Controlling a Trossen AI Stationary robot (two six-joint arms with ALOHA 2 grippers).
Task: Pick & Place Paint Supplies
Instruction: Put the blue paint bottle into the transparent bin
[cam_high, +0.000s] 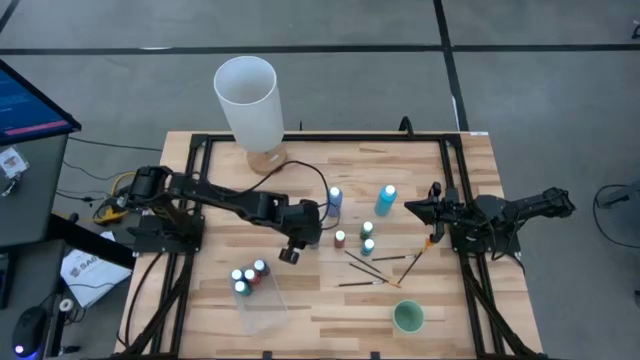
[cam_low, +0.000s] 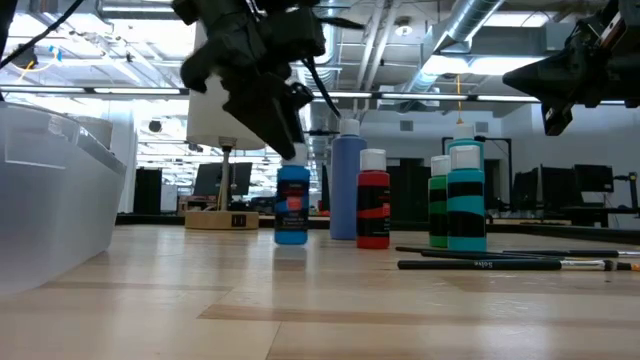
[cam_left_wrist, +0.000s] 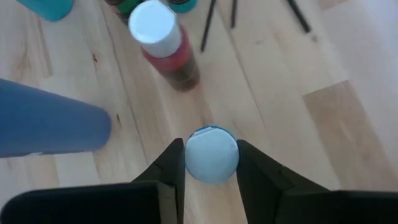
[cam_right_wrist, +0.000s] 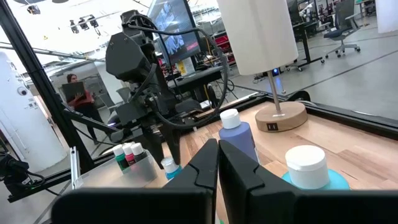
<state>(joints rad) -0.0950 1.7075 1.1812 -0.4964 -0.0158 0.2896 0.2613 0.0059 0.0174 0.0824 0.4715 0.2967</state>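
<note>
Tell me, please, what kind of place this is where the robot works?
It is probably a large robotics lab or workshop. The low view shows an open ceiling with pipes and ducts. The right wrist view shows a monitor on a work desk and a person standing behind the wooden table.

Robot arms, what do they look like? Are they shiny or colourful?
Not colourful. Both arms are black and chunky, built from blocky jointed pieces with black cables looping alongside. The left gripper has two flat, dark, wedge-shaped fingers. The right gripper has the same dark, pointed pair. There are yellow bits by the left arm's base.
</note>
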